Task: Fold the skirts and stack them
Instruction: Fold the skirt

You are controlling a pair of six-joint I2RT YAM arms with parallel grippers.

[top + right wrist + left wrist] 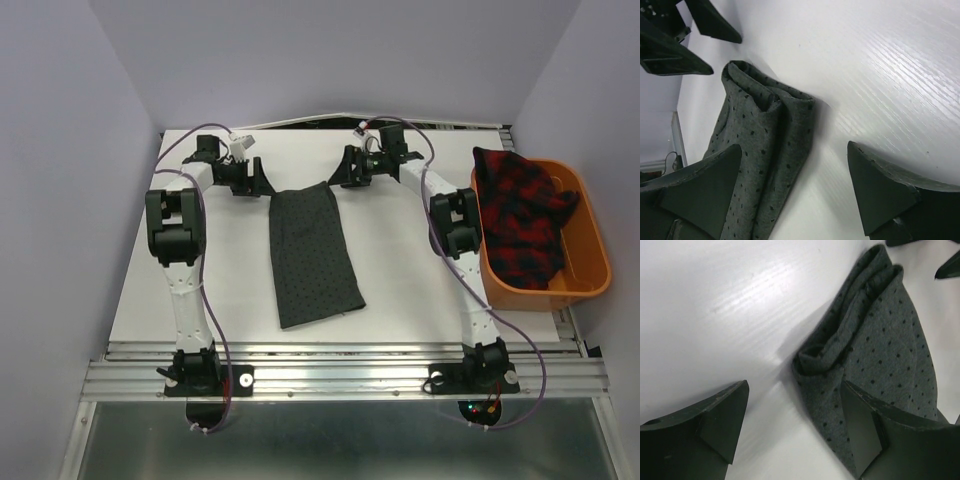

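Charcoal-grey dotted cloth skirt (315, 255) lies folded into a long strip at the middle of the white table (400, 270). Its long axis runs from 12 o'clock to 6 o'clock, with the wider near end leaning slightly toward 5 o'clock. The red-and-black plaid cloth skirt (520, 215) sits bunched in the orange plastic basket (590, 275) at 3 o'clock.

The left gripper (795, 390) is at the strip's far corner toward 11 o'clock and the right gripper (794, 150) at the far corner toward 1 o'clock. Both stand wide and grip nothing.

Only the top view shows the whole strip and the basket. Only the 2 wrist views show the doubled, rolled layers at the far edge, with 1 finger of each gripper over cloth and 1 over bare table.
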